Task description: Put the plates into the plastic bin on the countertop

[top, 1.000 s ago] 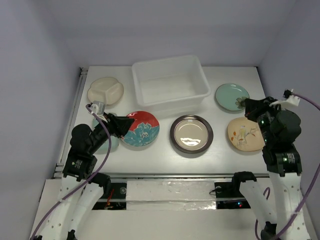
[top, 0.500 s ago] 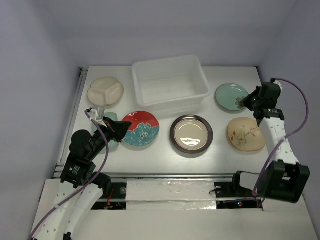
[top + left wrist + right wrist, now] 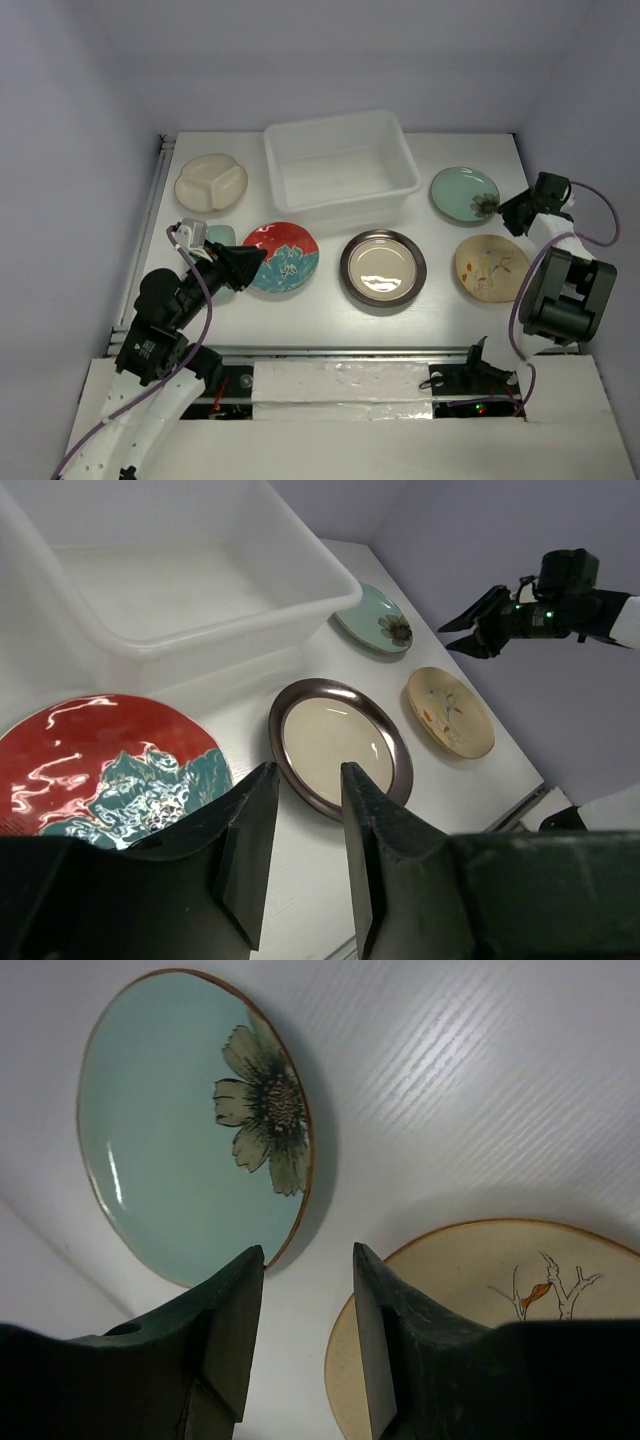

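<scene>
Progress looks nil so far: the plastic bin sits at the back middle of the white table with nothing inside it, and all six plates lie flat on the table around it.

A cream divided plate is to the left of the bin. A red plate with a teal flower and a dark-rimmed plate lie in front of it. A pale teal plate is to its right, with a cream plate with a branch drawing nearer than that. A small mint dish peeks out behind the left arm, mostly hidden.

The left gripper hangs high above the near-left rim of the red plate. Its fingers are a little apart with nothing between them, and they do not touch the plate.

The right gripper is over the strip of table between the teal plate and the branch plate. Its fingers are apart and empty.

By my reading every plate is yet to be picked up and carried over. Only the right arm appears lined up for a first pick, likely on the teal one.
</scene>
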Action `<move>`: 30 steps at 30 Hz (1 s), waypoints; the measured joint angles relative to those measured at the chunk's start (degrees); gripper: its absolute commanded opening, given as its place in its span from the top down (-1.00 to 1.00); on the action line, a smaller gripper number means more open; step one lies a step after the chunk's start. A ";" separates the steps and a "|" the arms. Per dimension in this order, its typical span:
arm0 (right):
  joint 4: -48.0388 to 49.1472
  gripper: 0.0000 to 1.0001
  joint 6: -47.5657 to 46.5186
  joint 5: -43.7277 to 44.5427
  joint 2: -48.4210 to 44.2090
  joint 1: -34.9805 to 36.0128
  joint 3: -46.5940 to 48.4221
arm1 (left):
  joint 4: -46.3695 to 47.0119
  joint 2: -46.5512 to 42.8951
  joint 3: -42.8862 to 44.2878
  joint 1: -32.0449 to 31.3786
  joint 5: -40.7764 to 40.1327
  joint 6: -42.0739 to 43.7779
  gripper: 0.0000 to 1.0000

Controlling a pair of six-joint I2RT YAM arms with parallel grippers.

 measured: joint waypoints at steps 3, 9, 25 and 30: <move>0.66 0.05 1.16 -1.38 3.50 -0.59 0.24 | -0.04 -0.31 0.00 -0.35 -0.33 -0.17 0.33; 1.53 0.04 4.31 -4.85 8.41 -0.61 2.05 | -0.07 -0.35 0.00 -0.87 -0.63 -0.28 0.30; 8.55 0.16 15.43 -13.55 14.10 -0.61 0.92 | -0.07 -0.50 0.00 -0.87 -0.81 -0.39 0.30; 8.90 0.14 18.93 -13.75 14.12 -0.59 -0.37 | -0.07 -0.50 0.00 -0.87 -0.83 -0.39 0.30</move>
